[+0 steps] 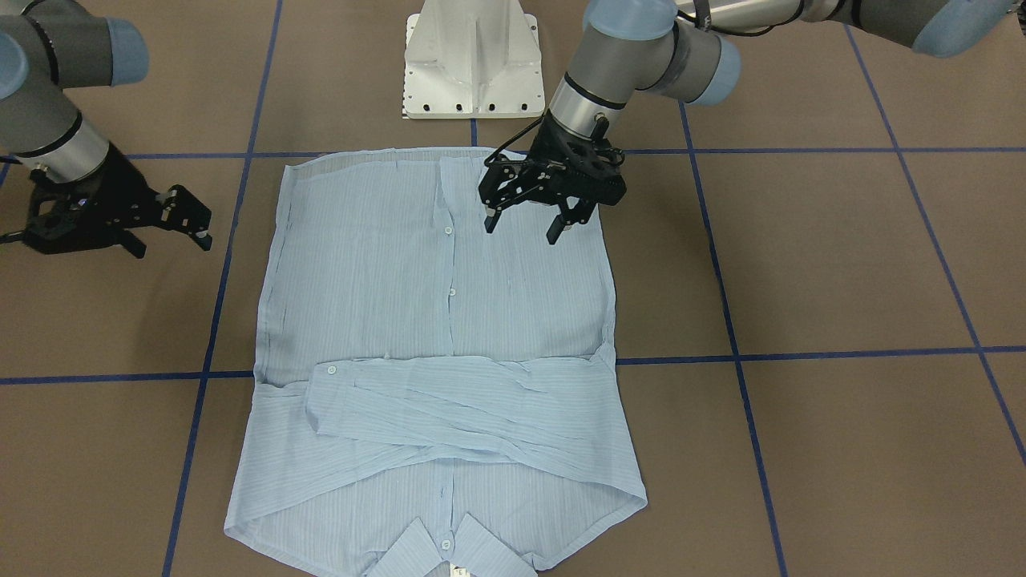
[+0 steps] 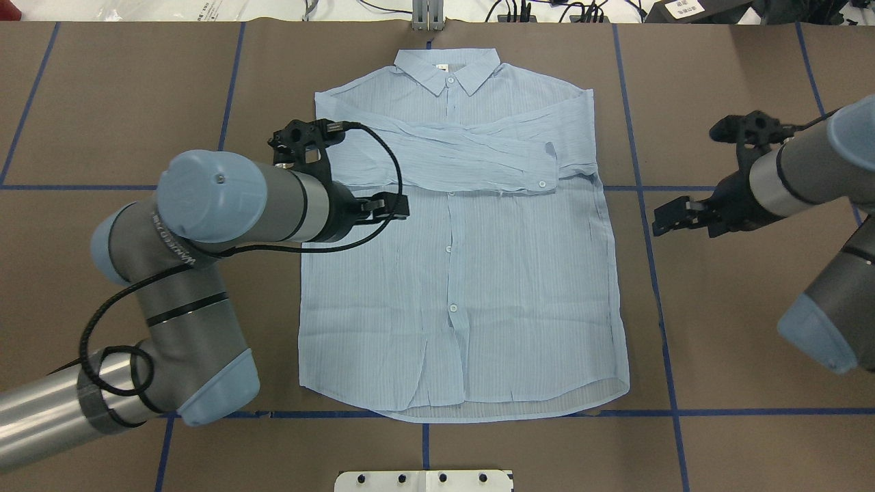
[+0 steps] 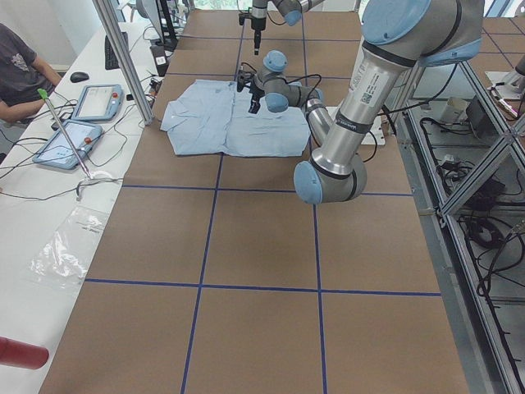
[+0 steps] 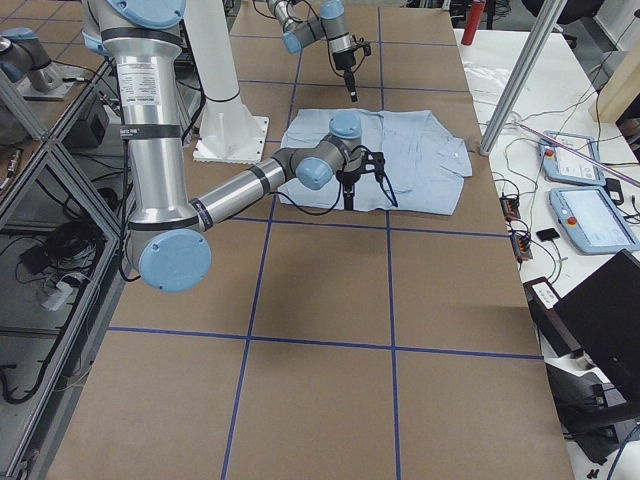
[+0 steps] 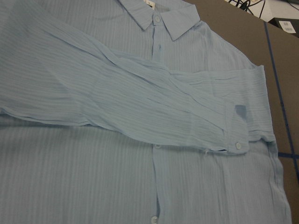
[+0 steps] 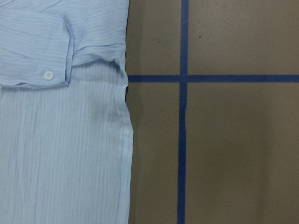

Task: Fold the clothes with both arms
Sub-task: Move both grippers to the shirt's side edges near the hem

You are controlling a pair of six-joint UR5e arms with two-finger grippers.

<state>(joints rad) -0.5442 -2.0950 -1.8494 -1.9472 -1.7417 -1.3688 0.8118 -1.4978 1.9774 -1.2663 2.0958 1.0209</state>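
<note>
The pale-blue striped shirt [image 1: 401, 280] lies flat and buttoned on the brown table, its collar [image 2: 448, 68] at the far side from the robot. Both sleeves [image 2: 472, 160] are folded across the chest. The shirt also shows in the left wrist view [image 5: 93, 163] and the right wrist view [image 6: 60, 154]. My left gripper [image 1: 522, 230] is open and empty, hovering over the shirt's lower left part [image 2: 393, 207]. My right gripper [image 1: 170, 243] is open and empty above bare table, just off the shirt's right edge [image 2: 666, 222].
The white pedestal base [image 1: 471, 72] stands at the robot's side of the table, close to the shirt's hem. Blue tape lines [image 6: 182, 116] grid the brown tabletop. Tablets [image 3: 98, 103] and a seated person [image 3: 20, 70] are beyond the collar side.
</note>
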